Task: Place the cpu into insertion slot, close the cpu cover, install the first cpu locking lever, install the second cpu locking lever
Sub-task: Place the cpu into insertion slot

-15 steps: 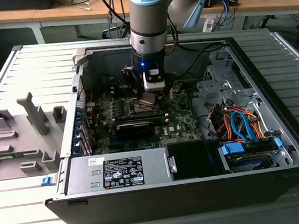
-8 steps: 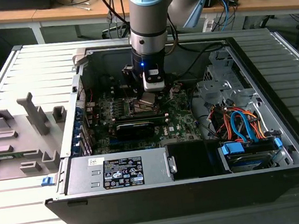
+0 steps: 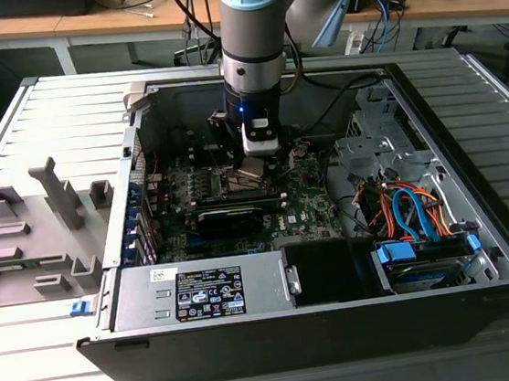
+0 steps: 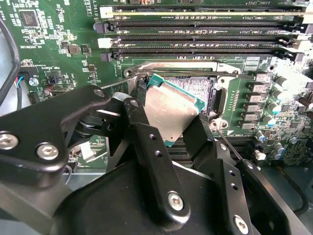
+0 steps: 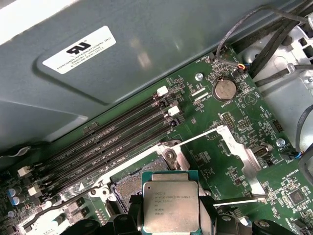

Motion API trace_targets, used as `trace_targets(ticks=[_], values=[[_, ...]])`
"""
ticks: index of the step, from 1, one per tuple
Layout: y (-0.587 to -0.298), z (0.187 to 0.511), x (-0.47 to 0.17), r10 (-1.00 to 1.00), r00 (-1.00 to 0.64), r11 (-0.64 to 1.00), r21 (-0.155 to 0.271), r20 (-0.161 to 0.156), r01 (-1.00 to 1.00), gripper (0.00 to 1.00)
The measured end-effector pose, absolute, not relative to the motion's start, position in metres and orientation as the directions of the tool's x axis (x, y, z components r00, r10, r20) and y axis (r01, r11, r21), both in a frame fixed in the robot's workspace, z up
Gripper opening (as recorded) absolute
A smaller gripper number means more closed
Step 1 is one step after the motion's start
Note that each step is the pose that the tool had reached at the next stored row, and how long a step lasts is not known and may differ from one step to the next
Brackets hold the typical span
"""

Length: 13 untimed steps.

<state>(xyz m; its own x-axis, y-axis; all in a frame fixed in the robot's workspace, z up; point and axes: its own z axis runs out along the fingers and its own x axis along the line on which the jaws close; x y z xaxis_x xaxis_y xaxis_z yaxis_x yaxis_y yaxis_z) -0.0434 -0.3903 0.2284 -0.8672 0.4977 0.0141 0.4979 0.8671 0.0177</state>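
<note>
My gripper (image 4: pixel 171 134) is shut on the cpu (image 4: pixel 171 110), a silvery square chip pinched at two opposite edges by the black fingers (image 4: pixel 144 137). The chip hangs tilted just above the insertion slot (image 4: pixel 195 83), whose contact field shows behind it inside a silver frame. In the first wrist view the cpu (image 5: pixel 170 205) sits between the fingers, partly over the insertion slot (image 5: pixel 128 187). The cpu cover (image 5: pixel 246 162) stands swung open beside the socket, with thin wire levers raised near it. In the exterior view the gripper (image 3: pixel 252 168) reaches down into the open computer case over the green board (image 3: pixel 315 197).
Long black memory slots (image 4: pixel 195 36) run beside the socket. A coin battery (image 5: pixel 225 89) and cables (image 5: pixel 274 34) lie at the board's edge. The case's grey wall (image 5: pixel 146 63) rises close by. A power supply (image 3: pixel 202 293) and drive cage (image 3: pixel 427 249) fill the case's near side.
</note>
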Motion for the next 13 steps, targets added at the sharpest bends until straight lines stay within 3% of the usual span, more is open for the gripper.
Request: trace_targets(ticks=[13], values=[[-0.3903, 0.2282, -0.0434, 0.517, -0.856, 0.856, 0.018, 0.014, 0.517, 0.55]])
